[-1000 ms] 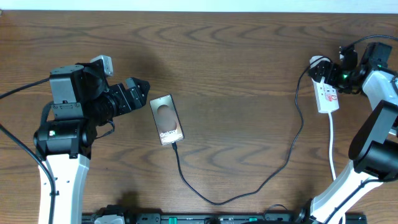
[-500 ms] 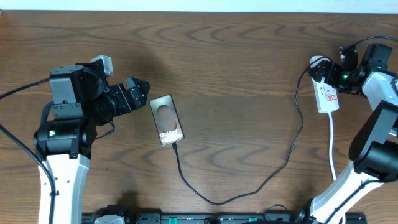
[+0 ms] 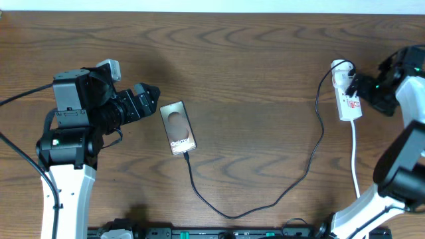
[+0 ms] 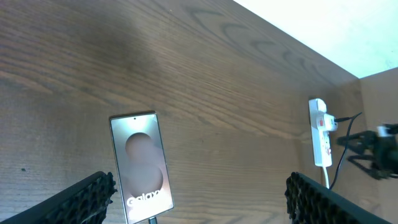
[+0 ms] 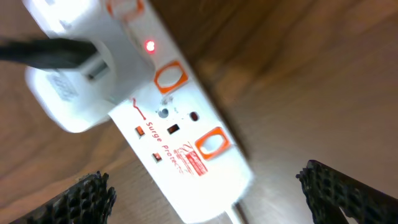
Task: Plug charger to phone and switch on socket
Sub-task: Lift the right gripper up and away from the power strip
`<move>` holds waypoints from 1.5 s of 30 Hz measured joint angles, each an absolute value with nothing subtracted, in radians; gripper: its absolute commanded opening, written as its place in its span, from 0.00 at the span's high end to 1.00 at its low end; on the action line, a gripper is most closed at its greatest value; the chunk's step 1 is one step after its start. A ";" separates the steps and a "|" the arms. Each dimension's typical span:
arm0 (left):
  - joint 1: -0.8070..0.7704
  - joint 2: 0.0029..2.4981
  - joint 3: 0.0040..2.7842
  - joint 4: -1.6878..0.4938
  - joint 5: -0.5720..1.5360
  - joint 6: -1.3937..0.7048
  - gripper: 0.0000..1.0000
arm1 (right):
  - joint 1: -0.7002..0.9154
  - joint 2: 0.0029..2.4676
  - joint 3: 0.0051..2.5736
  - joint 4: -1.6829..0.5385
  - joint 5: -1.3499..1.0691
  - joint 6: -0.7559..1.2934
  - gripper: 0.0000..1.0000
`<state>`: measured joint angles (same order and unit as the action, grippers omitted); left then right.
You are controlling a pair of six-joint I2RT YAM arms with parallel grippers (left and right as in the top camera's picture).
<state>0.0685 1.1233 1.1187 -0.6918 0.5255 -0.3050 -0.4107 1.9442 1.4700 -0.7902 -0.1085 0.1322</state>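
Note:
The phone [image 3: 178, 128] lies flat on the table, "Galaxy" lettering up; it also shows in the left wrist view [image 4: 140, 162]. The charger, a thin black cable [image 3: 232, 215], runs from the phone's near edge in a loop to a white adapter [image 5: 68, 93] in the socket [image 3: 346, 99]. The socket shows close up in the right wrist view [image 5: 186, 124] with a red light lit [image 5: 150, 45]. My left gripper [image 3: 151, 99] is open and empty, just left of the phone. My right gripper [image 3: 360, 90] is open beside the socket's right side, fingers apart above it [image 5: 214, 199].
The socket's white cord [image 3: 355, 159] runs toward the table's near edge by the right arm's base. The socket [image 4: 320, 134] and the right gripper [image 4: 373, 146] show far off in the left wrist view. A dark rail [image 3: 232, 234] lies along the front edge.
My right gripper has drawn back to the right, off the socket's far end, uncovering the white adapter. The left arm, phone and cable have not moved.

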 measured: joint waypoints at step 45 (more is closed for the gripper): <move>0.068 1.123 1.119 -0.694 0.525 -0.305 0.10 | -0.399 1.618 1.470 -1.009 -0.315 0.172 0.01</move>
<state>0.0685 1.1233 1.1187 -0.6937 0.5255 -0.3050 -0.3992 1.6180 1.4704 -1.0088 -0.3153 0.1722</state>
